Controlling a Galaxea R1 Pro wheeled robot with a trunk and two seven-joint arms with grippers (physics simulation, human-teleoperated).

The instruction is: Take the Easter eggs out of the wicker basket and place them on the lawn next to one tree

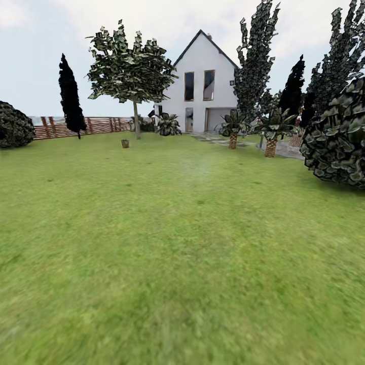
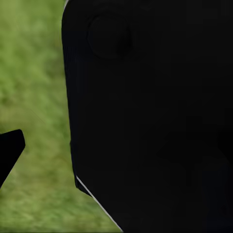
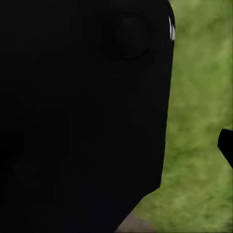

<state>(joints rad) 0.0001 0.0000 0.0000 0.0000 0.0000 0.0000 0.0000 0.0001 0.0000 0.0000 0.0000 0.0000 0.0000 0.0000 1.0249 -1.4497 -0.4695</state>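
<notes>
- Looking across the lawn (image 1: 182,243) from the head view, you face the white house (image 1: 203,83) at the upper middle of the frame, with the brown fence (image 1: 96,125) running off at the upper left
- Your target, the wicker basket (image 1: 124,143), sits far off in the upper left, a small brown shape on the grass just below and to the left of the tree (image 1: 136,119) with the bare grey trunk and round crown
- You cannot make out the eggs from here; the basket is too small to show what lies inside
- You may choose the dark cypress (image 1: 70,99) at the far left, or one of the short palms (image 1: 232,129) at the upper right, for the tree, as the task allows any
- Both wrist views give you a large black body close to the lens with grass behind; in the left wrist view a dark tip (image 2: 9,148) pokes in at the left edge, and the right wrist view has a similar one (image 3: 226,143) at the right edge
- You cannot tell from these whether either gripper is spread or closed, or whether it carries anything
- You appear to be at the approach stage, with no egg lifted yet
- Your next move, as I judge it, calls for driving forward and somewhat left until the basket is near, then tilting the head down to see into it
</notes>
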